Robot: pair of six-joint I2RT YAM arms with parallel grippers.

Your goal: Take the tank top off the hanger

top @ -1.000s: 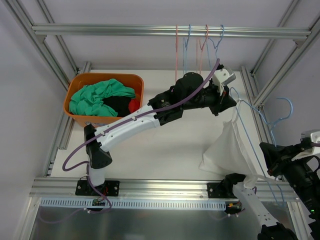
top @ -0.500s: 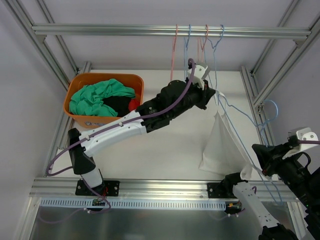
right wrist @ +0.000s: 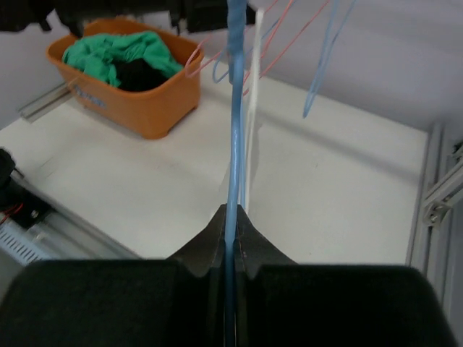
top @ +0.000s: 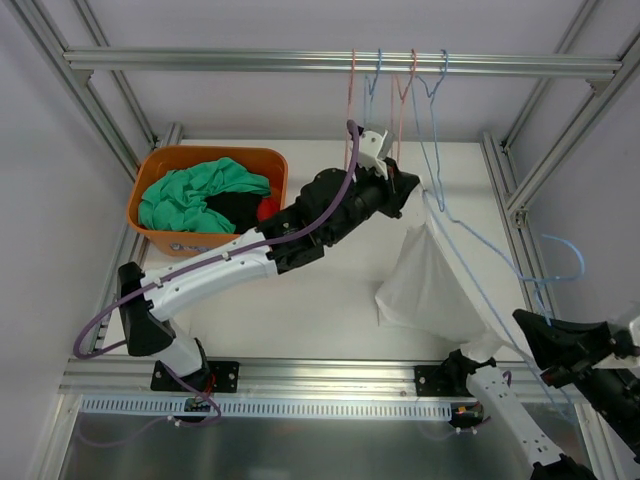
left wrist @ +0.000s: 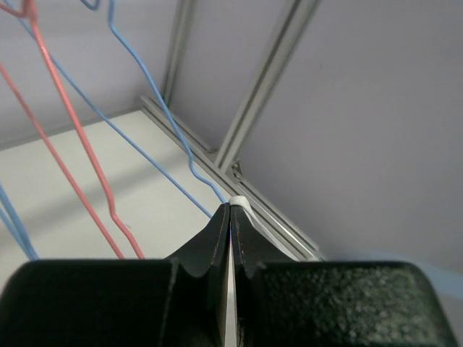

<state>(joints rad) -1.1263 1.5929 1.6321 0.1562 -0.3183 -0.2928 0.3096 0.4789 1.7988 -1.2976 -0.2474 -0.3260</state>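
Observation:
A white tank top (top: pixel 425 290) hangs on a light blue wire hanger (top: pixel 500 265) that slants from the table's middle right down to the lower right. My left gripper (top: pixel 405 190) is shut on the top's white strap; a sliver of white cloth (left wrist: pixel 242 204) shows between its fingertips in the left wrist view, where the gripper (left wrist: pixel 230 210) points at the right frame rail. My right gripper (top: pixel 535 350) is shut on the hanger's blue wire (right wrist: pixel 233 144), which runs up out of its closed jaws (right wrist: pixel 231 213). The white cloth (right wrist: pixel 253 87) hangs beside the wire.
An orange basket (top: pixel 165 160) with green, black and red clothes stands at the back left, also in the right wrist view (right wrist: pixel 155 90). Several empty pink and blue hangers (top: pixel 400 85) hang from the top rail (top: pixel 200 60). Aluminium frame posts (top: pixel 545 150) border the right side.
My left gripper has pulled the strap leftwards and back, away from the hanger. My right gripper has drawn the hanger slightly towards the front. The tank top has stretched leftwards between them.

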